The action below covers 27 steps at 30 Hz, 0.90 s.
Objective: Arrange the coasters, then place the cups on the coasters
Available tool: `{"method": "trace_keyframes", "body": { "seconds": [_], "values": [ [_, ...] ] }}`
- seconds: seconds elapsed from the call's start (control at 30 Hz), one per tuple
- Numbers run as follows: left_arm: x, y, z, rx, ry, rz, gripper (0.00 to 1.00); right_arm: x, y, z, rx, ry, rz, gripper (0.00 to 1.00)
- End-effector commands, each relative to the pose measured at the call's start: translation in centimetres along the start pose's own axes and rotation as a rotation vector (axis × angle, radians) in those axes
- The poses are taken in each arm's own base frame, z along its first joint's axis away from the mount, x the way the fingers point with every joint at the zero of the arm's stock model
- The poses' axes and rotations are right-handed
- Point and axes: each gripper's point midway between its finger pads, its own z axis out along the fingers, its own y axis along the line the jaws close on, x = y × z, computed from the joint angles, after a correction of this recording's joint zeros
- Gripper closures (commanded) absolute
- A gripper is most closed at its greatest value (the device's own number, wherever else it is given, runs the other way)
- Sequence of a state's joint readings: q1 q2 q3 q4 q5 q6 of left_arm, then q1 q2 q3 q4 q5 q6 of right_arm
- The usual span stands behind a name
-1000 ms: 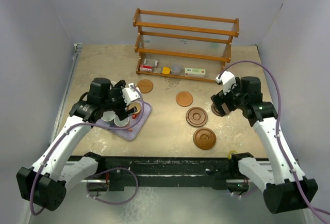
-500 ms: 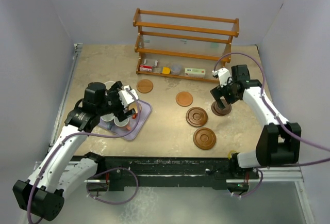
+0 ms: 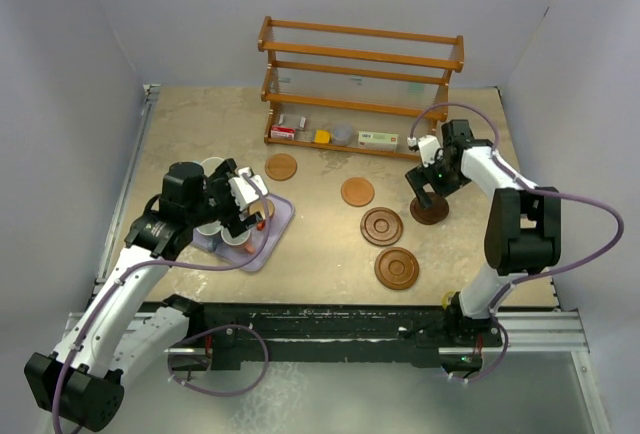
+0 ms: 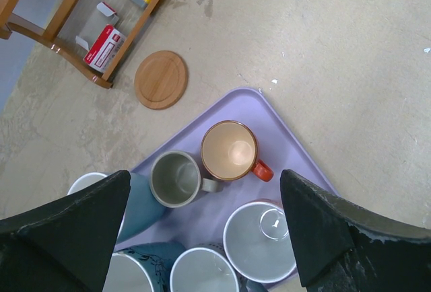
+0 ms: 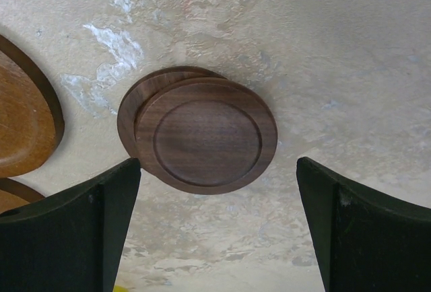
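Left gripper (image 4: 205,188) spread wide above lavender tray (image 4: 266,114), copper-orange cup (image 4: 230,151) and grey-green cup (image 4: 175,179) upright on it, pale blue cups (image 4: 259,241) cut off by frame edge and fingers (image 4: 60,225), right gripper (image 5: 217,171) spread over two stacked dark brown coasters (image 5: 205,137) on bench (image 5: 350,50), lower one mostly hidden.

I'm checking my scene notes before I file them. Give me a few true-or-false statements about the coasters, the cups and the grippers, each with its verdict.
1. The two dark brown coasters lie overlapped, one on top of the other. True.
2. The right gripper is clamped on a coaster. False: it is open above the dark pair and holds nothing.
3. A cup stands on a grooved coaster. False: both grooved coasters are bare.
4. The copper-orange cup stands upright beside the grey-green cup on the lavender tray. True.
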<state>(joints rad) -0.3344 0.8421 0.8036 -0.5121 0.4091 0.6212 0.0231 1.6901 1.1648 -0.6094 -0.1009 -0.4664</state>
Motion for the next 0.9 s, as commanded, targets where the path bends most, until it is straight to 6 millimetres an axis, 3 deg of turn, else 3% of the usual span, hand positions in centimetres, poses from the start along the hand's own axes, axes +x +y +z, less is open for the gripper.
{"method": "trace_keyframes", "body": {
  "seconds": [0.0,0.37,0.6,0.87],
  "values": [
    [-1.3,0.2,0.0,-0.009,-0.059,0.019,0.11,-0.2,0.1,0.1,-0.036,0.017,-0.021,0.00],
    [-1.1,0.1,0.0,-0.007,-0.056,0.020,0.11,1.2,0.5,1.8,-0.081,0.081,-0.066,0.00],
    [-1.1,0.1,-0.1,-0.008,-0.058,0.024,0.11,1.1,-0.1,2.6,-0.056,0.082,-0.075,0.00],
    [-1.1,0.1,-0.2,-0.013,-0.056,0.030,0.11,0.5,1.6,2.6,-0.112,0.073,-0.106,0.09]
  ]
}}
